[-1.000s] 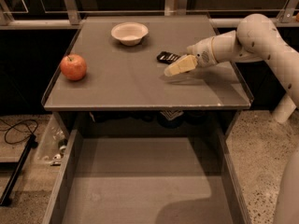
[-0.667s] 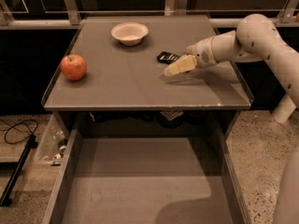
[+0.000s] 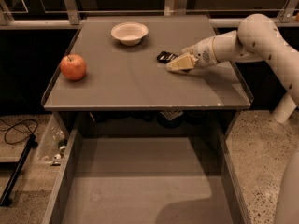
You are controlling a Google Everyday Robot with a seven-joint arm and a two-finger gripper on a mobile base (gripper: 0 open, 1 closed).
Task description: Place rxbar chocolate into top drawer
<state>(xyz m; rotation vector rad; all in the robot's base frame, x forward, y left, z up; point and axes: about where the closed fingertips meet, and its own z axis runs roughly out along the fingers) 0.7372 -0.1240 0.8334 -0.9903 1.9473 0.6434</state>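
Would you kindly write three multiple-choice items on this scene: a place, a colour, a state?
1. The small flat black rxbar chocolate wrapper lies: A on the floor; B on the grey tabletop beside the gripper; C in the drawer.
2. The round apple is: A green; B red; C yellow.
3. The wide grey metal top drawer is: A shut; B removed; C pulled open.
Key: B, it rests by the gripper; B, red skin; C, its bottom shows.

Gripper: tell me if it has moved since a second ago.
No. The gripper stays just beside the rxbar chocolate, at the same spot relative to the bowl.
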